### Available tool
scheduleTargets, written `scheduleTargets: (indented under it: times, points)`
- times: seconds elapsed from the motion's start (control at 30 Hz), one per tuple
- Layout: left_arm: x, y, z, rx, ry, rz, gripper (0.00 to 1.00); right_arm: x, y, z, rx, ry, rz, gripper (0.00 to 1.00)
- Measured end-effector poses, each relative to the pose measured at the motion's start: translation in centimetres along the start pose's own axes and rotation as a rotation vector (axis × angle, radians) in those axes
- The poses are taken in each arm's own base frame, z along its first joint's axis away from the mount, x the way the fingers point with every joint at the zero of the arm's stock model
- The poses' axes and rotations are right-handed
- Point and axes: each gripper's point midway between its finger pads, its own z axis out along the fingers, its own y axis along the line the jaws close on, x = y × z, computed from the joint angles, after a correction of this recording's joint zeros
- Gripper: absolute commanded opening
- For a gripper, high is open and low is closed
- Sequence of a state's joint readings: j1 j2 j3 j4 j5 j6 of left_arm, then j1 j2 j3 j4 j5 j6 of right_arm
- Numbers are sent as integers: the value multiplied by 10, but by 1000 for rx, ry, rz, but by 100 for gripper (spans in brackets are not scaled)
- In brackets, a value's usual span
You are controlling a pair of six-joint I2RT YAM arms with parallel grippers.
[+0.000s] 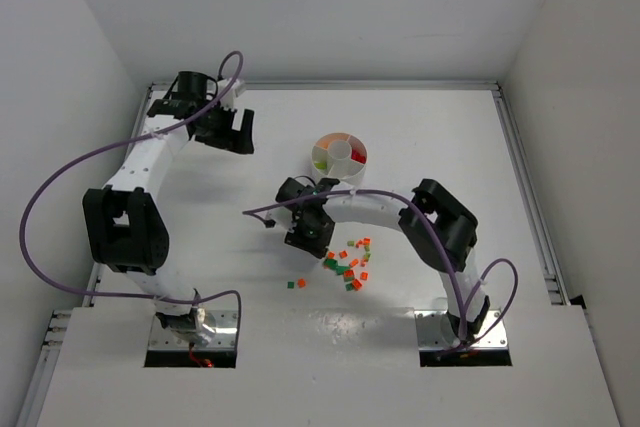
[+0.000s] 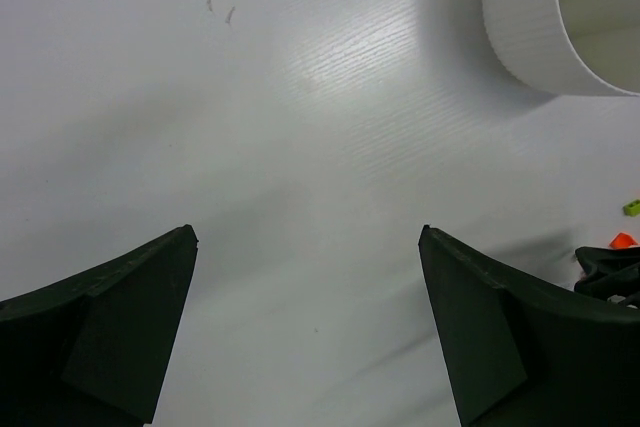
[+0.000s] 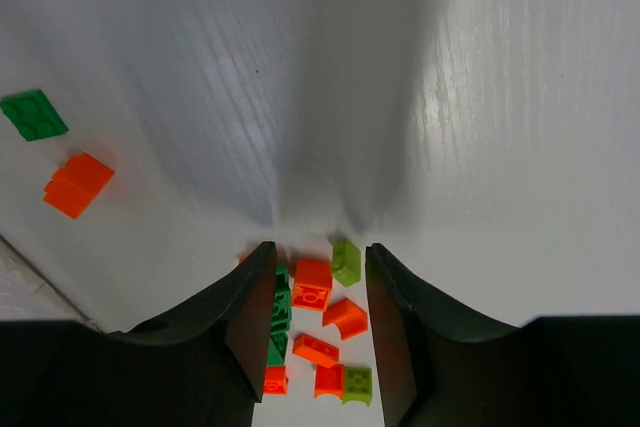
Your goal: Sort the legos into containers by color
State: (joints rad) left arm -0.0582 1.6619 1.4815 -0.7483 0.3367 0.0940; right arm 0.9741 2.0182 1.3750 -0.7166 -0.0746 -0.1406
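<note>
The legos (image 1: 350,262) lie in a loose pile of orange, green and light-green bricks on the table in front of the round white dish (image 1: 341,174). The dish's wedge containers hold green, yellow, orange and red pieces. My right gripper (image 1: 308,230) hovers at the pile's left edge. In the right wrist view the right gripper (image 3: 320,250) is partly open, with an orange brick (image 3: 312,282) and a light-green brick (image 3: 346,261) lying on the table between the fingers, neither clamped. My left gripper (image 1: 235,132) stands wide open and empty, far left of the dish (image 2: 530,27).
A green plate (image 3: 33,114) and an orange brick (image 3: 78,183) lie apart from the pile, left of the right gripper. Two stray bricks (image 2: 626,227) show at the right edge of the left wrist view. White walls enclose the table.
</note>
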Motion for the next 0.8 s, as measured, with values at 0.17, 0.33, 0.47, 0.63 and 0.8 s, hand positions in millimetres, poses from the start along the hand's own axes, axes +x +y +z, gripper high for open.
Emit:
scheduleTargets:
  times: [0.17, 0.33, 0.47, 0.63, 0.8]
  points:
    - [0, 5, -2, -2, -3, -5, 100, 10, -2, 7, 21, 23, 2, 41]
    - [0, 6, -2, 1, -5, -7, 100, 16, -4, 11, 38, 36, 6, 36]
    - [0, 7, -2, 0, -6, -9, 100, 16, -4, 11, 39, 36, 9, 18]
    - [0, 6, -2, 1, -6, -9, 100, 13, -5, 10, 43, 39, 10, 1]
    - [0, 7, -2, 0, -6, -2, 100, -14, -17, 2, 68, 12, 17, 0]
